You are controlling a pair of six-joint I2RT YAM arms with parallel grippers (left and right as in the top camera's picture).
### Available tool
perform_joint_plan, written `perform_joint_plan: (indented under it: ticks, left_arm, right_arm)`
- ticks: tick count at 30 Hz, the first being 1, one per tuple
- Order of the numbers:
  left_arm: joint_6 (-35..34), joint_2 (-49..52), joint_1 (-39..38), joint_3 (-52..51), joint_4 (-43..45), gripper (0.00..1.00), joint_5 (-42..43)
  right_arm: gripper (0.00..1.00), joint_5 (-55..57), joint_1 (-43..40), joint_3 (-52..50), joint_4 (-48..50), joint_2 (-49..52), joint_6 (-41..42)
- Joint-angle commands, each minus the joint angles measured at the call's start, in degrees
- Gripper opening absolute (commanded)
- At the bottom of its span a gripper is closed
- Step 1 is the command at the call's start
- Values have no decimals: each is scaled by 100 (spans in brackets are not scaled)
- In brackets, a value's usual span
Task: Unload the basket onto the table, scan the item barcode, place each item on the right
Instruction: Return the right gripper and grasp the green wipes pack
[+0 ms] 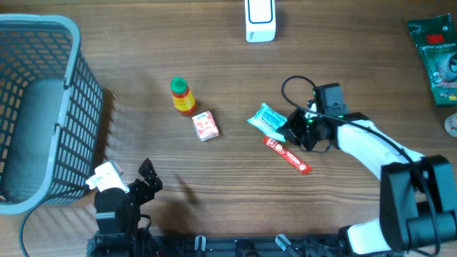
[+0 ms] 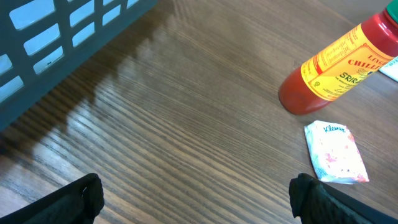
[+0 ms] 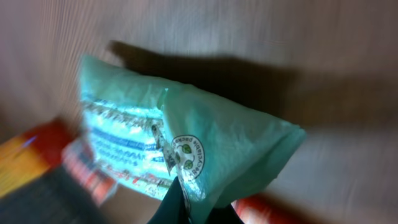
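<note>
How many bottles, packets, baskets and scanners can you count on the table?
Bottles: 1, the chilli sauce bottle
Packets: 4, the tissue pack, teal packet, red bar, green package
Baskets: 1, the basket
Scanners: 1, the white scanner
Total: 7

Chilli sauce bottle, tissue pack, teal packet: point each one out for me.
chilli sauce bottle (image 2: 339, 61): left wrist view, on its yellow label.
tissue pack (image 2: 336, 152): left wrist view, middle of its top face.
teal packet (image 3: 236, 134): right wrist view, on the plain green flap.
</note>
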Motion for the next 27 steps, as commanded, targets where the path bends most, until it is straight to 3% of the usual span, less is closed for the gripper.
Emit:
perform_joint_plan:
  ticks: [1, 5, 10, 13, 19, 23, 27]
  left_arm:
    - [7, -31, 4, -26, 9, 100, -76]
    - [7, -31, 4, -26, 9, 100, -76]
    - [7, -31, 4, -26, 9, 100, -76]
    - [7, -31, 4, -26, 9, 100, -76]
    - [7, -31, 4, -26, 9, 100, -76]
    - [7, -31, 4, -26, 11, 100, -76]
    - [7, -31, 4, -26, 11, 100, -76]
  right_arm:
    - [5, -2988, -293, 184, -129, -442, 942]
    - [4, -4511, -334, 168, -323, -457, 1969]
    - [4, -4487, -337, 164, -800, -457, 3703]
    - [4, -4481, -341, 166, -343, -457, 3989]
    - [4, -4347, -374, 184, -31, -457, 6334]
    - [4, -3960, -702, 299, -212, -354, 6332]
    - [4, -3882, -885, 299, -1067, -330, 6334]
